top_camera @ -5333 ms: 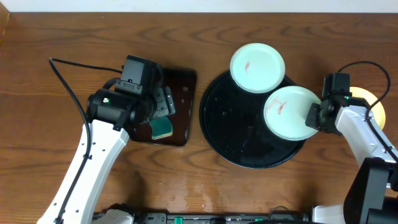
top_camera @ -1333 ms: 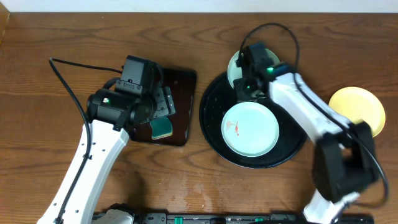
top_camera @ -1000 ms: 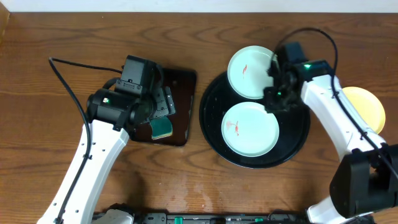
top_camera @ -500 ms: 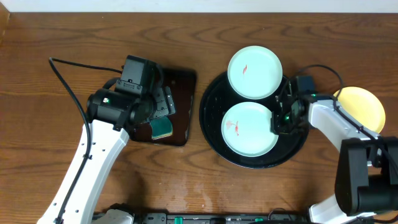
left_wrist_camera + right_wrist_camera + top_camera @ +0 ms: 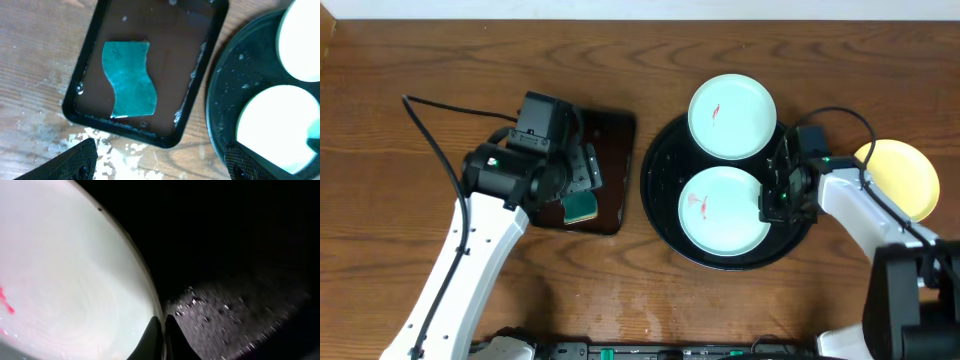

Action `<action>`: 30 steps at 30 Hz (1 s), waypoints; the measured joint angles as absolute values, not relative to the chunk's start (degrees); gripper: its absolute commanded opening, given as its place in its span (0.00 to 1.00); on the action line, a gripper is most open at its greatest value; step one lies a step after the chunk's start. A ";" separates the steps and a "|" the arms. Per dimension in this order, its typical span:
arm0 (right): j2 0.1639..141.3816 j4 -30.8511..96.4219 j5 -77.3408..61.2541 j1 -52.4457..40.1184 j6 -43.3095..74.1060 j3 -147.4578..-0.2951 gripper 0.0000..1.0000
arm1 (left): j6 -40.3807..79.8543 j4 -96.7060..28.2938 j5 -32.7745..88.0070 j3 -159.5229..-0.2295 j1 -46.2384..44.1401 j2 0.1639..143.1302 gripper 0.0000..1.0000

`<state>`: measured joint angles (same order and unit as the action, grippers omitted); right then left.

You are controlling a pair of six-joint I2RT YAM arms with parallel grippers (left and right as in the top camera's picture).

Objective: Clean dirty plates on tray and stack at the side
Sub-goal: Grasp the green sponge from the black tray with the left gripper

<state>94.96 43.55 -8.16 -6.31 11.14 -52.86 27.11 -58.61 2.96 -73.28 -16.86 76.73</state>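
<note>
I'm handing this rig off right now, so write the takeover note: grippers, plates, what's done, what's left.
Left gripper: open, empty, above the sponge lying in the small rectangular tray.
Right gripper: shut on the right rim of the front plate, which lies in the black tray.
Back plate: sits over the tray's far rim.
Yellow plate: on the table right of the tray, partly behind the right arm.
Done: nothing visibly cleaned; both mint plates show red printed designs; no stack.
Left: pick up the sponge, wipe each plate, stack them at the side.
</note>
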 measured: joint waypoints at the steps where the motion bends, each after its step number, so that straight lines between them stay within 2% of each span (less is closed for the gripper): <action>1: 94.26 43.66 -7.57 -6.70 11.16 -52.86 0.01 | 27.11 -58.57 2.39 -72.42 -16.86 76.82 0.82; 7: 93.34 41.63 -5.48 -10.02 11.38 -52.53 0.01 | 27.14 -52.73 -2.15 -65.54 -16.86 80.14 0.81; 8: 93.34 40.84 -5.45 -10.63 11.40 -52.38 0.01 | 27.11 -51.27 -2.50 -64.45 -16.86 81.28 0.80; 10: 93.36 39.90 -5.37 -11.60 11.68 -52.12 0.01 | 27.20 -47.66 -3.11 -62.15 -16.86 83.59 0.71; 13: 93.34 39.57 -5.41 -11.60 12.62 -51.99 0.01 | 28.93 -44.14 -3.64 -59.94 -16.67 88.18 0.69; 19: 93.36 39.53 -5.30 -11.60 13.52 -51.94 0.01 | 34.13 -38.17 -3.38 -59.53 -15.94 98.61 0.45; 20: 93.34 39.53 -5.30 -11.60 13.63 -51.94 0.01 | 34.46 -37.63 -2.81 -59.53 -15.92 100.03 0.39; 22: 93.36 39.46 -5.30 -11.60 13.65 -51.94 0.01 | 34.85 -36.62 -1.61 -59.59 -15.86 102.02 0.19; 24: 93.36 39.35 -5.30 -11.60 13.65 -51.94 0.01 | 35.64 -35.99 -0.73 -59.83 -15.75 102.96 0.08; 30: 93.34 39.29 -5.30 -11.60 13.65 -51.94 0.01 | 35.99 -36.01 0.78 -60.80 -15.75 103.83 0.07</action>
